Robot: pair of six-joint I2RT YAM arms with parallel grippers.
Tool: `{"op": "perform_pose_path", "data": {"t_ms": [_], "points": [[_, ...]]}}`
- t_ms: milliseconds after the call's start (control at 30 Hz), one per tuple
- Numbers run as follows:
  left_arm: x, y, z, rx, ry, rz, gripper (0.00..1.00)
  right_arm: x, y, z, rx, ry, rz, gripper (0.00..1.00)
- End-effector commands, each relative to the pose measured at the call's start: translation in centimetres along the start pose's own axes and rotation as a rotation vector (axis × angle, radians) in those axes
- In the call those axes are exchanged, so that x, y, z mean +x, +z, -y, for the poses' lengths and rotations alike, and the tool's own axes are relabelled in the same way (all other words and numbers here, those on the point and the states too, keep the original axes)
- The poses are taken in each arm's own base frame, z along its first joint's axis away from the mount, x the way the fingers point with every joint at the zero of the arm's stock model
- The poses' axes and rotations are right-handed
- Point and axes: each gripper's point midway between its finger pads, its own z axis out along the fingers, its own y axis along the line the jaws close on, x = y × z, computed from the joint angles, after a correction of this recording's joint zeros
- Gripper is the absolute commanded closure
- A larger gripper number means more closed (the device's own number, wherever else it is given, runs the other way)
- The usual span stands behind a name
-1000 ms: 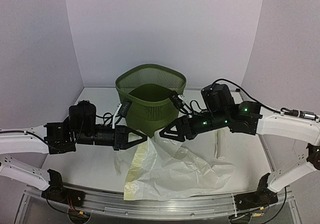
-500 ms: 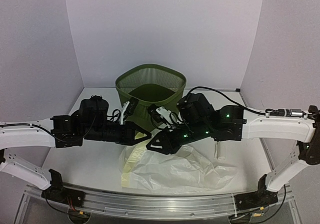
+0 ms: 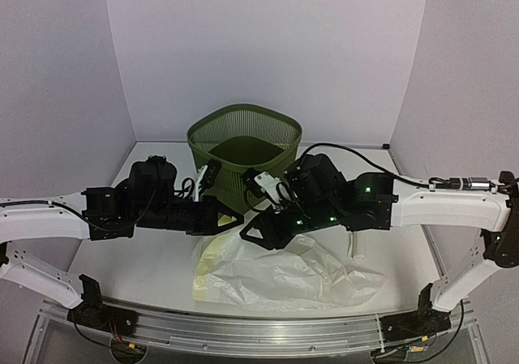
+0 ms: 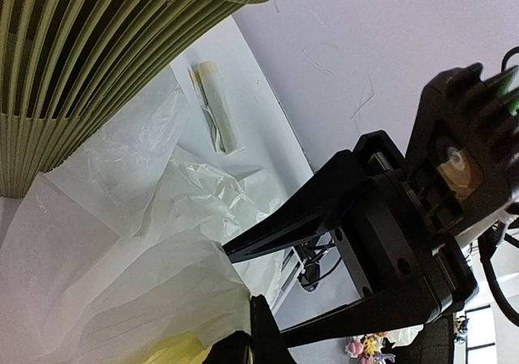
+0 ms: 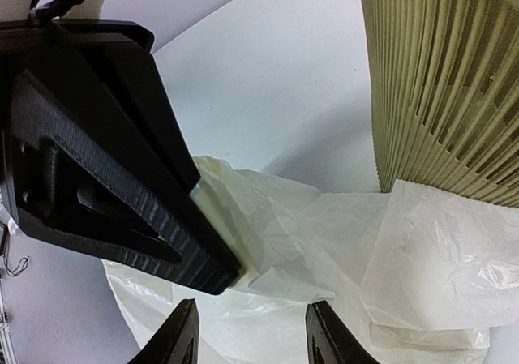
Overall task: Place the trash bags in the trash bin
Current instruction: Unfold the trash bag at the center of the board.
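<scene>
Ok, both arms are stretched inward, well above the table, tips nearly meeting just in front of the trash bin (image 3: 269, 130). Left hand (image 3: 238, 220): jaws together, clamped on a yellowish edge of the trash bag (image 3: 296, 273). Right hand (image 3: 250, 238): jaws apart over the film, gripping nothing. Bag is crinkly, translucent and pale, hanging from the left hand in front of the olive slatted bin, not inside.
</scene>
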Motion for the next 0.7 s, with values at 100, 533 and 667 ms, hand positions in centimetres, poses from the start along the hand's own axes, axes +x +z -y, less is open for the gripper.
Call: {"op": "perform_pose_path", "data": {"t_ms": [100, 533, 667], "points": [[-1.3, -0.2, 1.8, 0.043, -0.03, 0.028, 1.0, -2.3, 1.5, -1.6, -0.04, -0.08, 0.079, 0.55], [-1.5, -0.4, 1.5, 0.033, -0.052, 0.05, 1.0, -3.2, 0.0, -1.8, -0.056, -0.041, 0.163, 1.0], [-2.1, -1.1, 1.3, 0.019, -0.055, 0.088, 1.0, -2.5, -0.4, -1.1, -0.033, -0.018, 0.163, 1.0]]}}
